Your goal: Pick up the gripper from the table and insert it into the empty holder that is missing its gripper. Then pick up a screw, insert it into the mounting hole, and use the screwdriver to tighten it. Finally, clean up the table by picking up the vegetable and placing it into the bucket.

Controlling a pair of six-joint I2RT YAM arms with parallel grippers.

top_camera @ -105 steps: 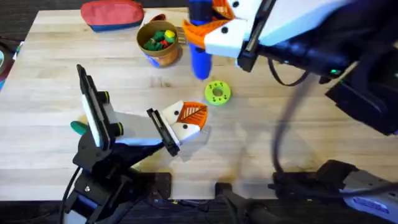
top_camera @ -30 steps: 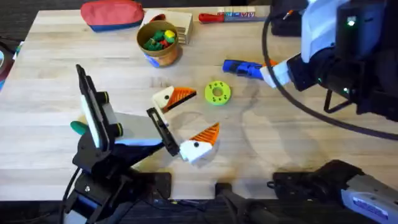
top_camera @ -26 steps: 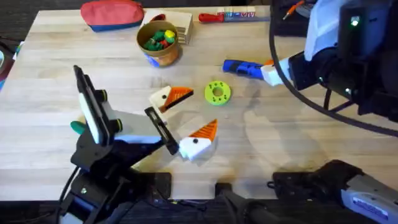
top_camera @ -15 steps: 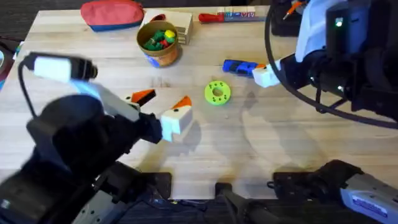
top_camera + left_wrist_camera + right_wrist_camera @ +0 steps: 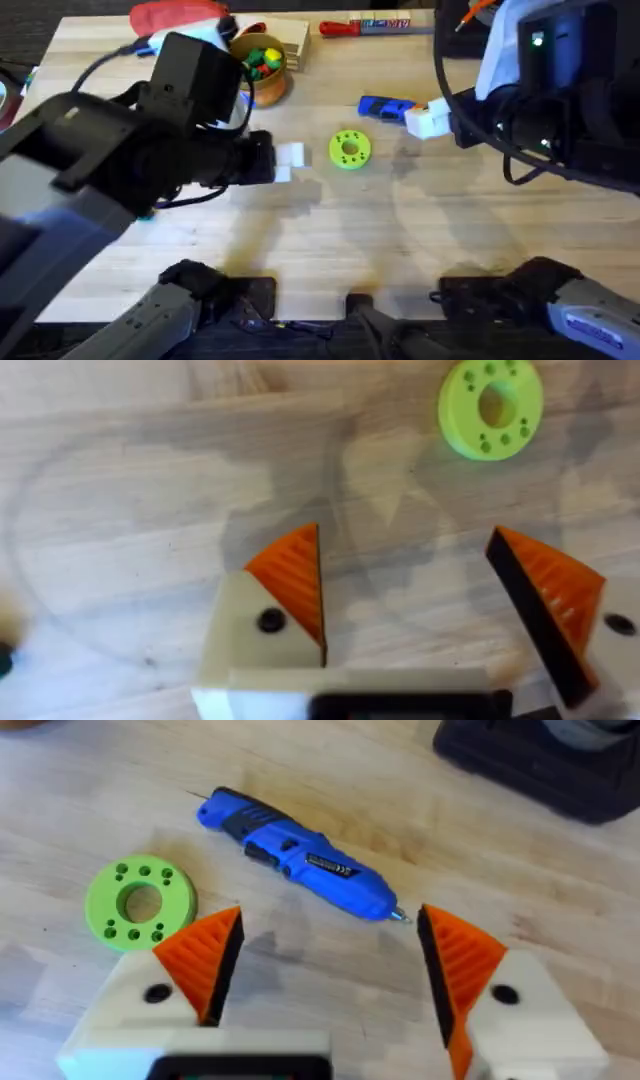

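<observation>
The blue screwdriver (image 5: 385, 107) (image 5: 300, 855) lies flat on the table beyond the middle. My right gripper (image 5: 426, 118) (image 5: 330, 910) hovers just right of its tip, open and holding nothing. My left arm rises large and dark over the left half of the table. Its gripper (image 5: 287, 163) (image 5: 406, 532) is open and empty over bare wood, left of a lime-green disc (image 5: 349, 150). The bucket (image 5: 265, 68) stands at the back, partly behind that arm. A dark green bit (image 5: 4, 658) at the wrist view's edge may be the vegetable. The once loose gripper finger is screwed into its holder on my left gripper.
The lime-green disc (image 5: 490, 407) (image 5: 140, 902) with holes lies at the table's middle. A red pouch (image 5: 165, 14), a wooden block (image 5: 292, 35) and a red-handled screwdriver (image 5: 365, 24) lie along the back edge. Bare wood spreads across the near middle and right.
The right gripper, which held the blue screwdriver upright, has laid it on the table and let go. The left arm has swung up and carried its open gripper back toward the green disc.
</observation>
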